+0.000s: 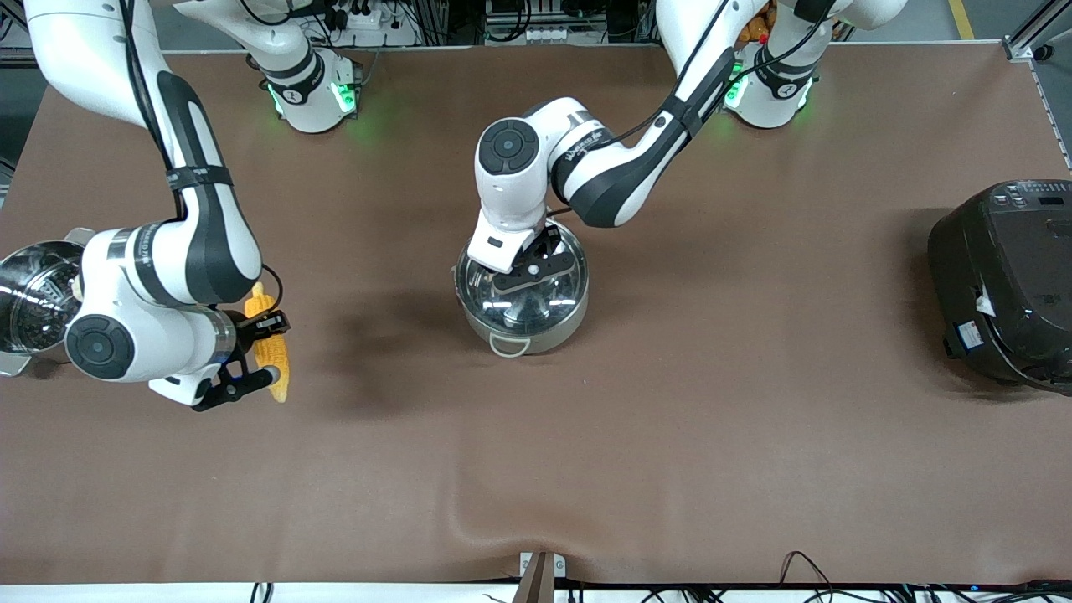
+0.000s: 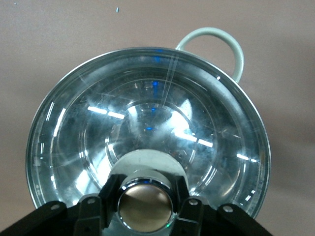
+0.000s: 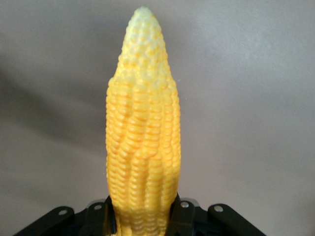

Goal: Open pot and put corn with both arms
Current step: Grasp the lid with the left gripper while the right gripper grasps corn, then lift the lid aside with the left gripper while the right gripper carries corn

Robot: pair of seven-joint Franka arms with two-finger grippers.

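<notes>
the lid's knob [image 2: 145, 205] is clasped by the left gripper [image 1: 536, 261] directly above the pot [image 1: 523, 322]; the corn [image 1: 273, 352], clenched lengthwise in the right gripper [image 1: 251, 352], is held well toward the right arm's end.

Open brown table [image 1: 687, 435] between corn [image 1: 274, 356] and pot [image 1: 521, 293] — 1 obstacle: left gripper [image 1: 536, 266], clamped on the lid knob [image 2: 145, 205], covering the pot mouth.

Left tool [image 2: 145, 205] closed on the lid knob [image 2: 145, 206], glass lid [image 2: 147, 132] on pot, loop handle [image 2: 216, 42], brown table [image 2: 39, 39]
</notes>
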